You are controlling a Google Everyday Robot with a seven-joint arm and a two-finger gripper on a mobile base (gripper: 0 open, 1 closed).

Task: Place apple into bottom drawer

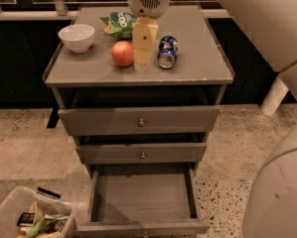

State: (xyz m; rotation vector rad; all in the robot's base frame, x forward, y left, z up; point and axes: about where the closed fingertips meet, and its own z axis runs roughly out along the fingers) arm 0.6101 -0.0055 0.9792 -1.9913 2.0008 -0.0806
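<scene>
Nearest the camera, a clear plastic bin (14, 195) of mixed items is cut off at the lower left corner. The bottom drawer (143, 197) stands pulled out with its tray bare; its front runs into the lower frame edge. The middle drawer (142, 152) and top drawer (138, 120) sit above it.

The apple (122, 53) rests on the cabinet top (197, 58), not yet grasped. The gripper (142, 66) hangs just right of the apple, between it and the blue soda can (167, 52). Its opening cannot be determined, nor can contact with the apple.

Assessment: 1 step, drawer opening, is complete; grasp, transfer and release remain.

Farther back stand a white bowl (76, 36) and a green snack bag (119, 24) partly hidden by the arm
</scene>
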